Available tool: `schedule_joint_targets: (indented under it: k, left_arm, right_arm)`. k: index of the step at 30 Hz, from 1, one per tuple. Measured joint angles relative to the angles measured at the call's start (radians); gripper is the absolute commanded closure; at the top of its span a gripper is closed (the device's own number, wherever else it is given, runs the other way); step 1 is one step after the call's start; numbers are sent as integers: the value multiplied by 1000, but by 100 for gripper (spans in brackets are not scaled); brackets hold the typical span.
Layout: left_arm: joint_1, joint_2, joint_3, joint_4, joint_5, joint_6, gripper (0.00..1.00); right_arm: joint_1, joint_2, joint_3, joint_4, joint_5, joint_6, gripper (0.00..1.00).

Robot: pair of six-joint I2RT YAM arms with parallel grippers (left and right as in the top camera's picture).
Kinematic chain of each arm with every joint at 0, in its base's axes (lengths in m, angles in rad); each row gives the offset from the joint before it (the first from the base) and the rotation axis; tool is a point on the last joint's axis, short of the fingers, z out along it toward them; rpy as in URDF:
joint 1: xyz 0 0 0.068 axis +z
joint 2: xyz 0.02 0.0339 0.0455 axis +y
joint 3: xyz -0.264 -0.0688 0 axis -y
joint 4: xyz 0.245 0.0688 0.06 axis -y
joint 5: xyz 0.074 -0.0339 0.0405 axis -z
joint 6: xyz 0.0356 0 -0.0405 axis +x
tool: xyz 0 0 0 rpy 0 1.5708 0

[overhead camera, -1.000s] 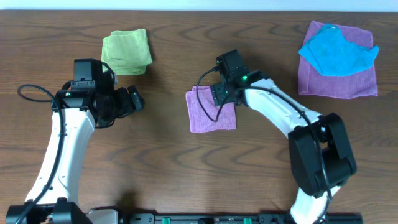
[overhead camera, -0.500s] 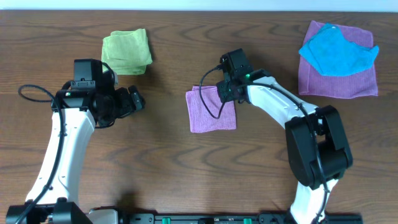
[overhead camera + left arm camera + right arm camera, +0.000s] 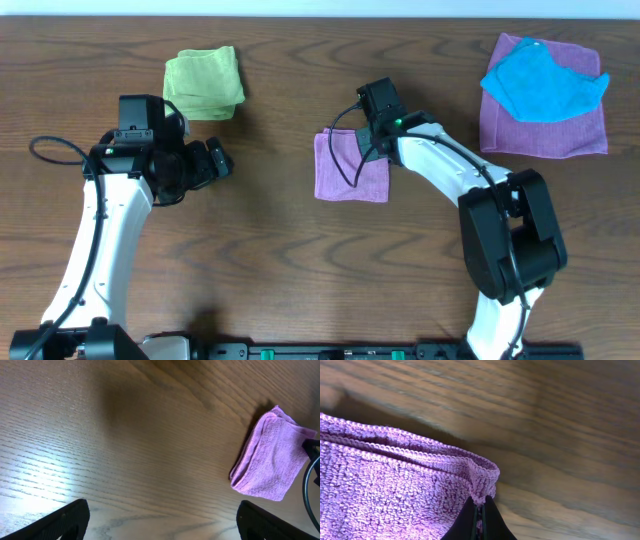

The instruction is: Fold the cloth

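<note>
Right tool (image 3: pixel 479 507) pinches the far-right corner of the near-square cloth (image 3: pixel 348 172).

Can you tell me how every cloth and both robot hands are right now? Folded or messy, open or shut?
small purple cloth: folded, on the table, edge pinched by the right gripper.
green cloth: folded, lying alone.
blue cloth: rumpled, on top of the big purple cloth.
big purple cloth: spread flat.
left gripper: open, empty.
right gripper: shut on the small purple cloth.
</note>
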Motion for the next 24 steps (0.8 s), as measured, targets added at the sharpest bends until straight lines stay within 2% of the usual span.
schedule_joint_targets:
  k: [2, 3, 5, 6, 7, 8, 12, 16, 19, 24]
  left_arm:
    - [0, 0, 0, 0, 0, 0, 5]
    - [0, 0, 0, 0, 0, -1, 5]
    - [0, 0, 0, 0, 0, -1, 5]
    - [0, 0, 0, 0, 0, -1, 5]
    - [0, 0, 0, 0, 0, -1, 5]
    - [0, 0, 0, 0, 0, -2, 5]
    - [0, 0, 0, 0, 0, -2, 5]
    - [-21, 0, 0, 2, -1, 13, 5]
    - [-53, 0, 0, 2, -7, 24, 5]
    - [-71, -2, 0, 2, -13, 31, 5]
  right_arm:
    - [0, 0, 0, 3, 18, 0, 94]
    - [0, 0, 0, 6, 24, 0, 85]
    - [-2, 0, 0, 12, 33, 3, 41]
    - [-4, 0, 0, 14, 35, 0, 31]
    - [-8, 0, 0, 14, 39, 0, 12]
    - [-10, 0, 0, 14, 42, 0, 1]
    - [-21, 0, 0, 2, 59, 4, 1]
    - [-31, -32, -1, -117, 62, 38, 1]
    - [-53, -148, -6, -217, 44, 30, 1]
    - [-133, -452, -6, -308, -89, -85, 1]
